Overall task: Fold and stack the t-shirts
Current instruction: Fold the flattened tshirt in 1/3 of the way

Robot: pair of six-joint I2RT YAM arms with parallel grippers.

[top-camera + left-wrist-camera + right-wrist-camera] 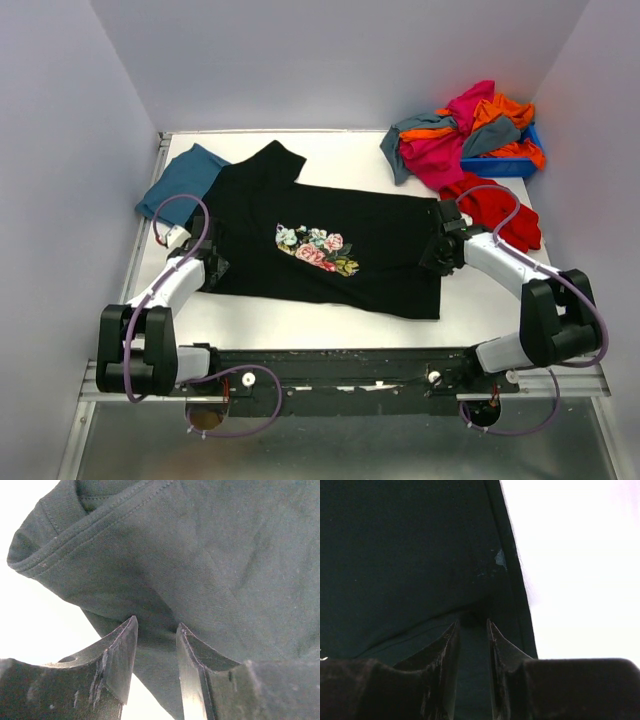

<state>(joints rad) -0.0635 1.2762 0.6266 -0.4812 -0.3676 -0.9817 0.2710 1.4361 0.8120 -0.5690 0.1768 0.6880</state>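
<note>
Noted black t-shirt spread print-up across the middle of the bench. Found right fingers nearly together, over its right edge. Found left fingers part-way apart at its left sleeve side, cloth in the gap; cannot tell if gripped. Logged teal t-shirt far left, heap of t-shirts far right.

White table: black t-shirt spread centre, teal t-shirt left, red t-shirt, blue bin right.
</note>
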